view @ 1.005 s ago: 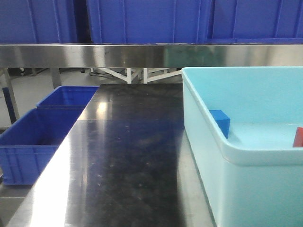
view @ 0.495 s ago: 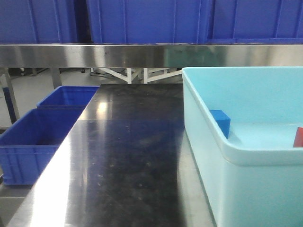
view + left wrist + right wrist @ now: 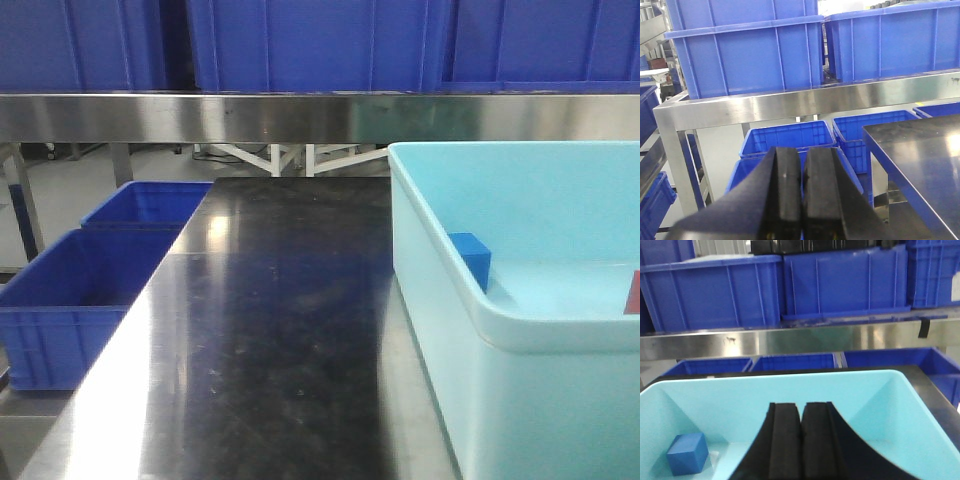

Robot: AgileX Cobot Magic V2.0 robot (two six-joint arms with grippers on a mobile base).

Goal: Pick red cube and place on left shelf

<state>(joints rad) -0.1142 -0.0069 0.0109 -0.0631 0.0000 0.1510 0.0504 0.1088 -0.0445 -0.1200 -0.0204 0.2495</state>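
Where the steel shelf [image 3: 300, 117] spans the top of the front view, a row of large blue crates [image 3: 310, 45] stands on it. Below the shelf, a dark reflective table [image 3: 280, 330] runs from the foreground toward the back. A light-blue tub [image 3: 520, 400] occupies the right side of the table, with its left wall beside the bare tabletop. Two open blue bins [image 3: 70, 320] sit lower down, just beside the table's left edge, one behind the other.

The left gripper [image 3: 801, 200] appears in the left wrist view with its two black fingers pressed together and nothing between them. It points toward the shelf and further blue bins beneath it. The right gripper [image 3: 801, 450] is likewise fully closed and holds nothing. It hangs above the tub's interior.

A blue cube [image 3: 471, 257] rests inside the tub against the left wall. The red cube [image 3: 633, 293] lies on the tub floor at the right edge of the front view, where only a narrow strip of it is visible. It is well apart from the blue cube.
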